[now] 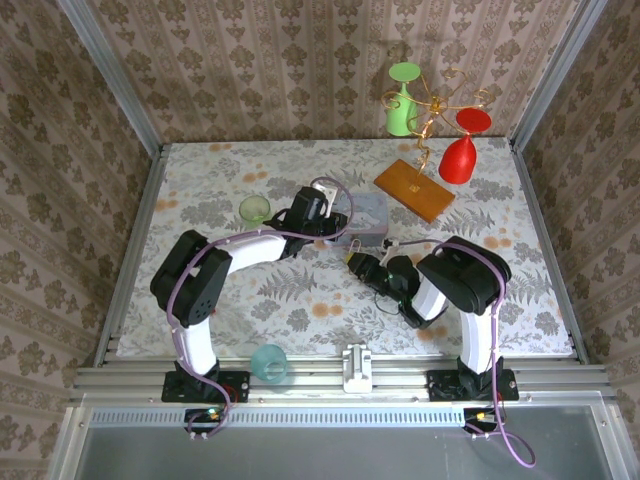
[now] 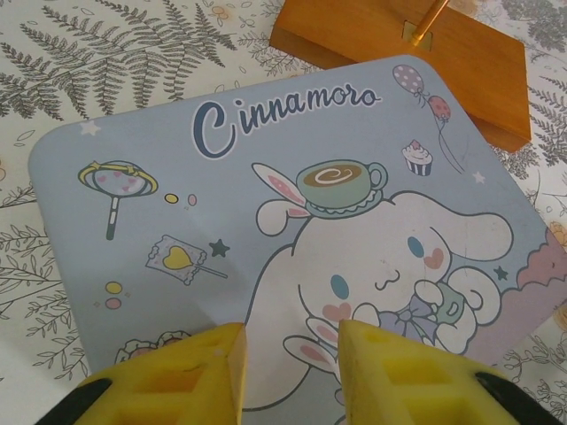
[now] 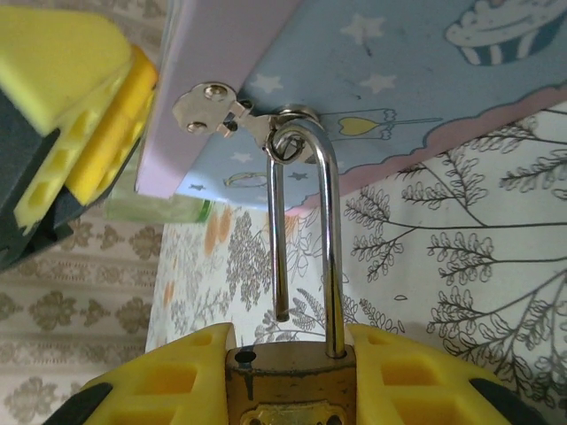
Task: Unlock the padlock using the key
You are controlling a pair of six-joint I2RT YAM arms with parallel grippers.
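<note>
While the right pincer (image 3: 290, 345) pinches the padlock (image 3: 288, 390), hung from the hasp (image 3: 213, 111) at the front of the box (image 3: 416, 88), one shackle leg free, hold it square; left pincer (image 2: 291, 350) spread over the box.

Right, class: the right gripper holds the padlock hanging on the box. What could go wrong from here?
1. The shackle is hooked through the hasp ring, so pulling the padlock could drag the box along.
2. The right gripper pinches just the lock's body; twisting might make it slip.
</note>
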